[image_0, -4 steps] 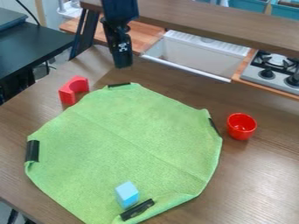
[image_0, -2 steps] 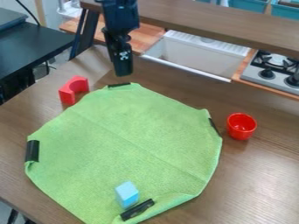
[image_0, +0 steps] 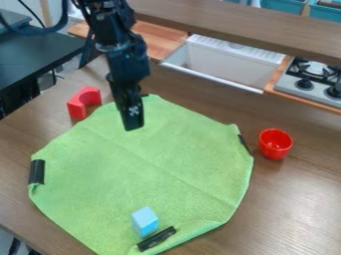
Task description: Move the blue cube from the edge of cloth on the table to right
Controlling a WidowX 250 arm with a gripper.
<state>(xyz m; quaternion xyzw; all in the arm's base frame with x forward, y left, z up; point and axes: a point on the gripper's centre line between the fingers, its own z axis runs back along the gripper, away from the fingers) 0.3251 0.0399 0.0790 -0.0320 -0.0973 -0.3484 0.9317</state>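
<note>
A: Starting at the left, what worries you?

B: The left clip (image_0: 37, 172) on the cloth (image_0: 140, 164), slightly. If the cloth gets dragged, that side may wrinkle or pull along with it

A: And the red block (image_0: 83, 103)?

B: It stands just off the cloth's upper left edge. A wide swing of the arm could tip it

A: Next, the gripper (image_0: 133, 125)?

B: It hangs over the upper left part of the cloth, well apart from the cube. I can't tell if it's open or closed. If it goes down closed, it would shove the cube instead of taking it

A: Where's the cube (image_0: 145, 221) exactly?

B: On the cloth near its lower edge, just beside the near clip (image_0: 156, 239). That's the tight spot: a grasp a little off could hit the clip, and one too low could pinch cloth and drag it all

A: Then the carry to the right?

B: Lift too little and the cube may catch the raised fold beyond the near clip. Stray too far up and right, and it could knock the cup (image_0: 275, 144) on the table (image_0: 296, 199)
</note>
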